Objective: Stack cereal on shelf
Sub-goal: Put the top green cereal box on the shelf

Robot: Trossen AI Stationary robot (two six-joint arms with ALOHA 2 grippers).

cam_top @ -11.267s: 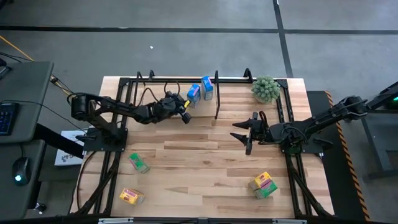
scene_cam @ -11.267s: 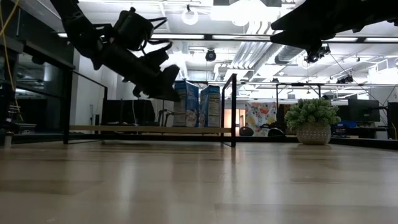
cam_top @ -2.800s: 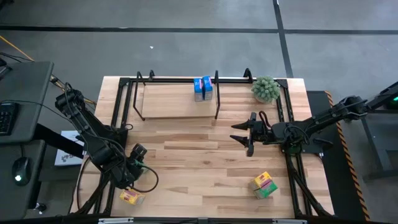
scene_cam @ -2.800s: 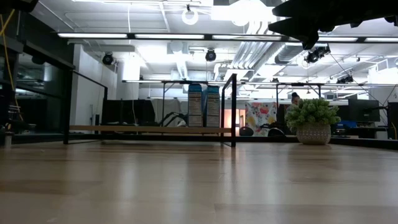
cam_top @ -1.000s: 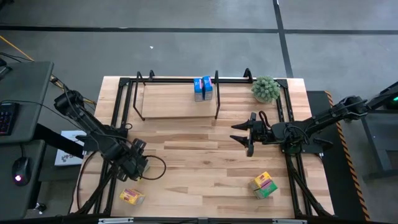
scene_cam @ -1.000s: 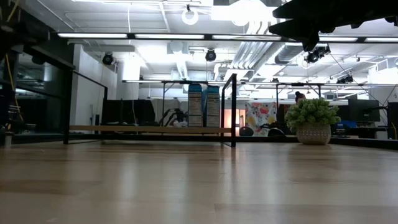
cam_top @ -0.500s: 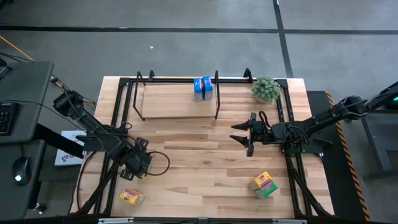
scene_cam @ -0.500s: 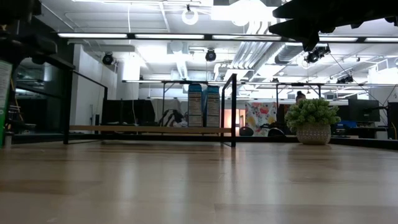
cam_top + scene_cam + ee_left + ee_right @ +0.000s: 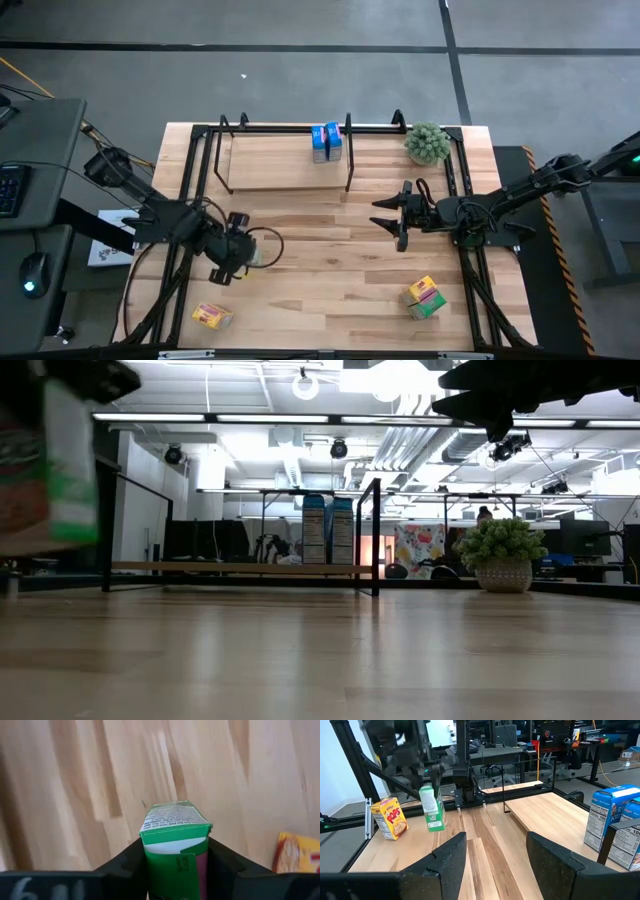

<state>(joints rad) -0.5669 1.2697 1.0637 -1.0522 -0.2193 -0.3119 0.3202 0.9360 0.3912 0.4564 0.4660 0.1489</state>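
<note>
My left gripper (image 9: 240, 256) hangs above the near-left part of the table, shut on a green cereal box (image 9: 175, 845). The right wrist view shows that box (image 9: 431, 809) below the gripper; it is a blur at the left of the low view (image 9: 62, 460). Two blue cereal boxes (image 9: 326, 142) stand upright on the shelf's wooden board (image 9: 275, 162), near its right end. My right gripper (image 9: 392, 216) waits open over the table's right half, pointing level toward the left. My left gripper pinches the green box between its two fingers (image 9: 129, 864), one on each of two opposite sides (image 9: 150, 857). They come from above, slanting down, and sit at the box's upper end (image 9: 428, 792). The box hangs below them, roughly upright and clear of the table.
A yellow box (image 9: 211, 316) lies at the near-left corner. A yellow and a green box (image 9: 424, 297) sit together near the right front. A round green plant (image 9: 427, 143) stands at the far right, beside the shelf. Black frame rails run along the table's left and right edges.
My left gripper has risen and gone toward the table's right, away from the near-left corner, carrying the green box. The box is now lifted clear of the table.
</note>
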